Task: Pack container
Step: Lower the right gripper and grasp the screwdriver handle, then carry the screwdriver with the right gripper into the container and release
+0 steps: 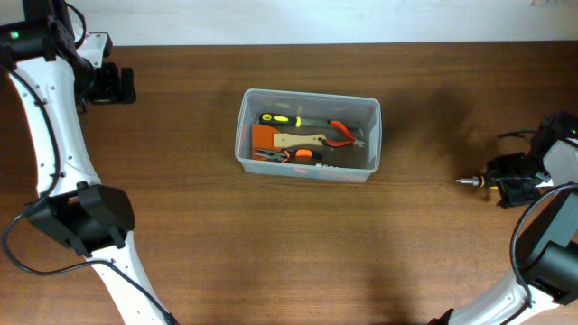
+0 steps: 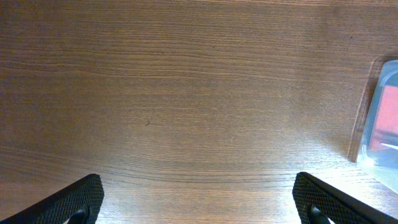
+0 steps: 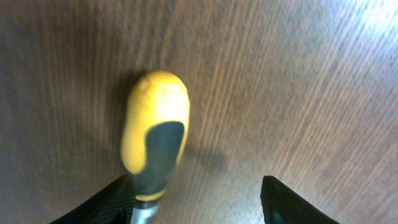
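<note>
Overhead shows the container lying long axis left-right, mouth upward.

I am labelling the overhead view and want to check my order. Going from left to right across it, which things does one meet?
In order: left gripper → container, with hand tools inside → screwdriver, its tip poking out leftward → right gripper.

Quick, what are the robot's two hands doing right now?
Left gripper: open, nothing between its fingers.
Right gripper: open, with the yellow and black screwdriver beside one finger, not squeezed.
</note>
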Motion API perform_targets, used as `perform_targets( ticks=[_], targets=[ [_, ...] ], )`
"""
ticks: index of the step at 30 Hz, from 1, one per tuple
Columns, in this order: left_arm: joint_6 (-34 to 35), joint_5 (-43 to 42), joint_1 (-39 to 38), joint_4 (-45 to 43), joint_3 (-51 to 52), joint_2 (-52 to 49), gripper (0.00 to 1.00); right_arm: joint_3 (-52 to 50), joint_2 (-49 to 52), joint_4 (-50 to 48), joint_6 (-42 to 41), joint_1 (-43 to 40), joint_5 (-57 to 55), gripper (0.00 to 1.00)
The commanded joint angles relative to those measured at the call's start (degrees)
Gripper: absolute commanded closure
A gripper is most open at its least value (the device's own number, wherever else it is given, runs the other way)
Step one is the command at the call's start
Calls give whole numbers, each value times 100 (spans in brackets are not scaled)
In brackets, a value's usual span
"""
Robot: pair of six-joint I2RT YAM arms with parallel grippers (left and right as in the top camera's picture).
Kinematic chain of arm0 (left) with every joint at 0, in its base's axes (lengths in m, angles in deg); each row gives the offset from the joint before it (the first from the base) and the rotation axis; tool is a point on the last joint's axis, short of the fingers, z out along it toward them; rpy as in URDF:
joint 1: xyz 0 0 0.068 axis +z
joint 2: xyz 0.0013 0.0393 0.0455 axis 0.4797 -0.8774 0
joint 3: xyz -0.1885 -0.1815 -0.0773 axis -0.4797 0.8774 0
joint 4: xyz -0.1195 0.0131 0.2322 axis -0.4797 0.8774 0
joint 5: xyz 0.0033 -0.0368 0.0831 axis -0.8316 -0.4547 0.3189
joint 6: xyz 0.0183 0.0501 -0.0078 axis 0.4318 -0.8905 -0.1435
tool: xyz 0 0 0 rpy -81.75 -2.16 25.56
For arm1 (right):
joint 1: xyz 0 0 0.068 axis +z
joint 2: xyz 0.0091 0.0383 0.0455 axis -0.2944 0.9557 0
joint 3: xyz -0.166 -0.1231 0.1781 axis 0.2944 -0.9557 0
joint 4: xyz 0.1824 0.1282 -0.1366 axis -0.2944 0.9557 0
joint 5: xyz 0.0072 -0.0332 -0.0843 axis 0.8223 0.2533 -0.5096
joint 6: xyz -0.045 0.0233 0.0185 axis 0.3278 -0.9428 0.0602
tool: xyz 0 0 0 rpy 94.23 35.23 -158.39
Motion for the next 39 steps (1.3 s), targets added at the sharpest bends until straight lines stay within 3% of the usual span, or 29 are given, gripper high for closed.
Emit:
perform_targets(
  ticks=[1,22,27,29,34,39],
  targets=[
    [52,42,20,-11,35,9,1,-15,13,-57,28,11,-155,36],
    [52,42,20,-9,35,9,1,-42,592,-341,-595,385,-72,42],
    [52,42,20,-11,35,9,1,-42,590,-354,-590,378,-68,63],
    [55,42,20,-11,35,9,1,-42,588,-354,-557,376,-11,67],
    [55,42,20,-11,35,9,1,44,557,-326,118,382,417,91],
    [55,42,20,-11,35,9,1,304,319,-114,1147,439,662,96]
  ],
)
